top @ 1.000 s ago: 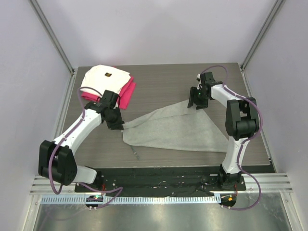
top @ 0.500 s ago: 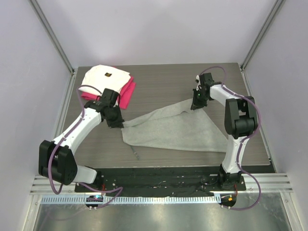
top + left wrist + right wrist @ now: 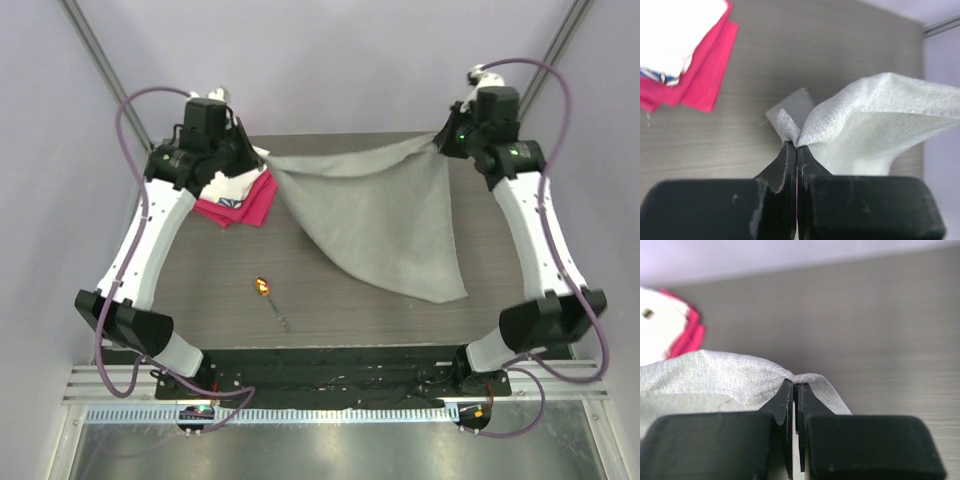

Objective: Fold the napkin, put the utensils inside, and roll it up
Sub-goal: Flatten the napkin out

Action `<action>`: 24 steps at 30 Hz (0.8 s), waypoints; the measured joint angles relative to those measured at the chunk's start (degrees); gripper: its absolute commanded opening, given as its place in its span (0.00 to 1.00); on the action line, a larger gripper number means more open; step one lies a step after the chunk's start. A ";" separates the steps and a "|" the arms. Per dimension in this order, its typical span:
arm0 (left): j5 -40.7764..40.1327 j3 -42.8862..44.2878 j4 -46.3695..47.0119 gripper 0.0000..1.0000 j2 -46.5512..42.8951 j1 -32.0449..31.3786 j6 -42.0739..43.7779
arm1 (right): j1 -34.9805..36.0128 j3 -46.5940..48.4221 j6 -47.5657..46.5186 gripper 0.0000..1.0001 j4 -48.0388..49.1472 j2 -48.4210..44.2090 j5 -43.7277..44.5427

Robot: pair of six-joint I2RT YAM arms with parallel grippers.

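Because both far corners are pinched, the napkin [image 3: 385,215] hangs as a slack sheet above the far half of the surface [image 3: 350,310]. Its top edge is strung between the two arms and its lower point trails toward the near right, apparently brushing the wood.

- **Napkin, purpose of hold:** judged to be held aloft so the cloth drops open and flat before the first fold. No fold is made yet.
- **Left tool [image 3: 796,145]:** clenched on the napkin's left corner, jaws pressed together with a small tuft of cloth standing out beyond the tips.
- **Right tool [image 3: 794,385]:** clenched on the opposite corner, with the hem ridged over the closed tips. The two arms stand well apart, which keeps the top edge nearly taut.
- **Utensil [image 3: 273,303]:** lies on bare wood at the near left-centre, orange end toward the far left and stem pointing near-right. It is clear of the hanging cloth and not yet inside it.
- **Magenta-red cloth [image 3: 700,75]:** folded at the far left corner, beneath the left arm.
- **White cloth [image 3: 675,30]:** stacked on the magenta-red one. Neither touches the napkin.
- **Risk, judged:** the trailing point could bunch when the sheet is laid down, or sweep the utensil.
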 measured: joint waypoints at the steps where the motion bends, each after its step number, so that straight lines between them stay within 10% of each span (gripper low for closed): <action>1: 0.44 2.32 0.00 0.00 -0.02 0.00 0.20 | -0.02 0.76 -0.02 0.01 0.00 -2.40 1.01; 14: 4.74 12.98 -0.42 0.00 -13.07 0.00 2.69 | -0.13 -2.12 -3.58 0.01 7.52 -35.56 9.31; 24: 11.69 12.17 3.45 0.00 -21.51 -0.13 -2.27 | 0.02 3.85 -1.44 0.01 5.99 -37.09 13.94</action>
